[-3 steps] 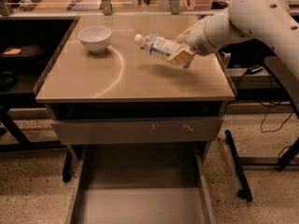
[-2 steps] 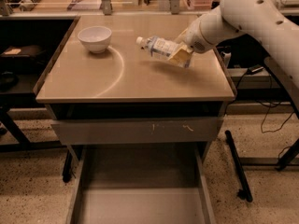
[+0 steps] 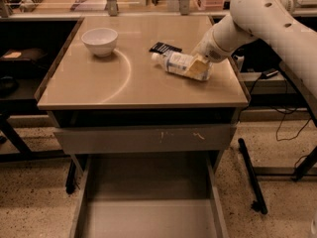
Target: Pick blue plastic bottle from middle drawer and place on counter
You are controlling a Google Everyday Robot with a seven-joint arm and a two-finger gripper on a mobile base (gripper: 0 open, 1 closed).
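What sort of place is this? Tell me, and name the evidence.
Probably a robotics lab or workshop: a test counter with its middle drawer pulled open, cables trailing over a speckled floor, and the robot's claw over the counter's right side at a blue plastic bottle.

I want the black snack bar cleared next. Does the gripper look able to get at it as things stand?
Probably yes: the black snack bar lies uncovered on the counter, just behind the blue plastic bottle, whose base end the gripper is at.
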